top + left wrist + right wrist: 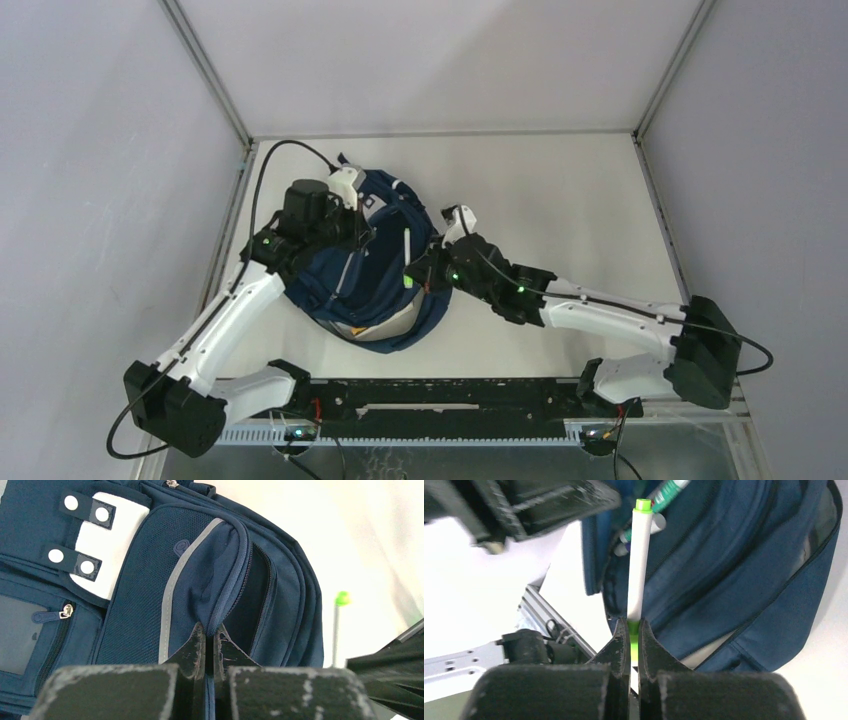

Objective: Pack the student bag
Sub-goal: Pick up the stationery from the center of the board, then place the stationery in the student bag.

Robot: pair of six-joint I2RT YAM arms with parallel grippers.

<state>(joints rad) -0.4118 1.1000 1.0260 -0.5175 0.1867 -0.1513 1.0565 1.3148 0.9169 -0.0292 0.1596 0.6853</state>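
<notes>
The navy student bag (372, 285) lies on the white table between both arms. My left gripper (210, 628) is shut on the piped edge of a front pocket, holding the flap of the bag (135, 605) up so the pocket gapes. My right gripper (633, 625) is shut on the green grip of a white pen (640, 565). The pen's green tip points at the open pocket of the bag (734, 565), where a green marker (667, 494) and another pen lie. From above, the white pen (407, 250) stands over the bag's middle.
A black rail (430, 398) runs along the near table edge between the arm bases. Grey enclosure walls stand on the left, right and back. The bag's white patch with snap straps (102, 542) faces the left wrist camera.
</notes>
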